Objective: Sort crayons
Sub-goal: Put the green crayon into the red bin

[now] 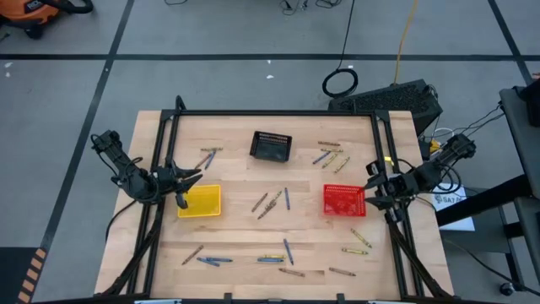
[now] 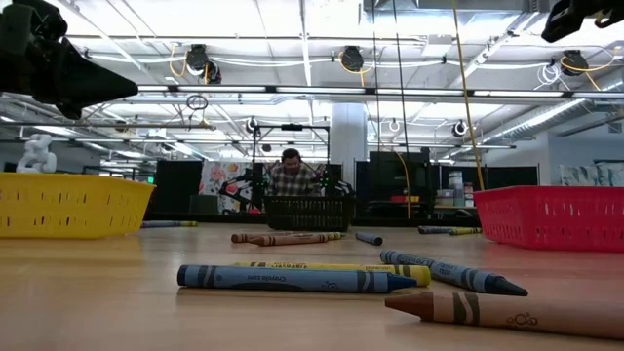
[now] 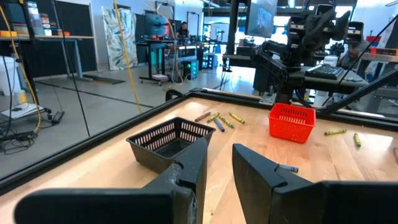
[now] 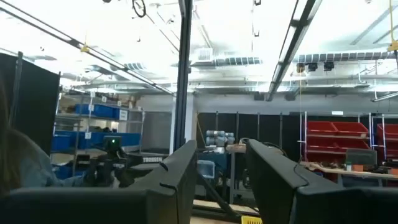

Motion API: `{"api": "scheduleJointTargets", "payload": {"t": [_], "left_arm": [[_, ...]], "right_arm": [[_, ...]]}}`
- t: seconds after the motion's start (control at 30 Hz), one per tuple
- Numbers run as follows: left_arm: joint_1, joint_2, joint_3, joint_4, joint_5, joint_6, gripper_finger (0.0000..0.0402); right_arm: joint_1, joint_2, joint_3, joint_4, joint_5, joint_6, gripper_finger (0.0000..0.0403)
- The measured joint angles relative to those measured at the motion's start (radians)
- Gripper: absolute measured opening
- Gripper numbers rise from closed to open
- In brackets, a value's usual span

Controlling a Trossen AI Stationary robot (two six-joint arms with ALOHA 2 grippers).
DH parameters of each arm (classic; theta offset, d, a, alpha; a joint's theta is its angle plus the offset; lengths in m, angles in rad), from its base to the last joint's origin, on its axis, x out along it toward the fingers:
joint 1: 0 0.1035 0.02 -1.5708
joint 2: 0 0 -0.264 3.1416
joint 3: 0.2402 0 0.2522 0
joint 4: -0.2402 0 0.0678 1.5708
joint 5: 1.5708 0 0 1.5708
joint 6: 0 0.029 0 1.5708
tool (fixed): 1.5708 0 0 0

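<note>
Several crayons lie flat and scattered on the wooden table: a cluster [image 1: 272,203] at mid-table, some near the front edge [image 1: 270,258], others at the far right [image 1: 331,157]. In the low view a blue crayon [image 2: 292,279] and a brown one [image 2: 507,312] lie closest. My left gripper [image 1: 189,179] hovers open by the yellow basket [image 1: 201,201], its fingers [image 3: 193,168] level with nothing between them. My right gripper [image 1: 374,187] stands open beside the red basket [image 1: 344,201], tipped upward toward the room, with nothing between its fingers [image 4: 180,168].
A black mesh basket [image 1: 271,146] stands at the far middle of the table. A dark frame [image 1: 278,113] runs along the far edge and both sides. A person [image 2: 290,174] sits in the room beyond the table.
</note>
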Motion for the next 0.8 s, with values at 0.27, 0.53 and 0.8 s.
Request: {"api": "scheduleJointTargets", "payload": {"t": [0.27,0.53,0.8], "left_arm": [[0.000,0.000,0.000,0.000,0.000,0.000,0.0082],[0.000,0.000,0.000,0.000,0.000,-0.001,0.0082],[0.000,0.000,0.000,0.000,0.000,0.031,0.0082]], "right_arm": [[0.000,0.000,0.000,0.004,0.001,-0.074,0.0125],[0.000,0.000,0.000,0.023,0.002,-0.141,0.0125],[0.000,0.000,0.000,0.063,0.076,-0.174,0.0125]]}}
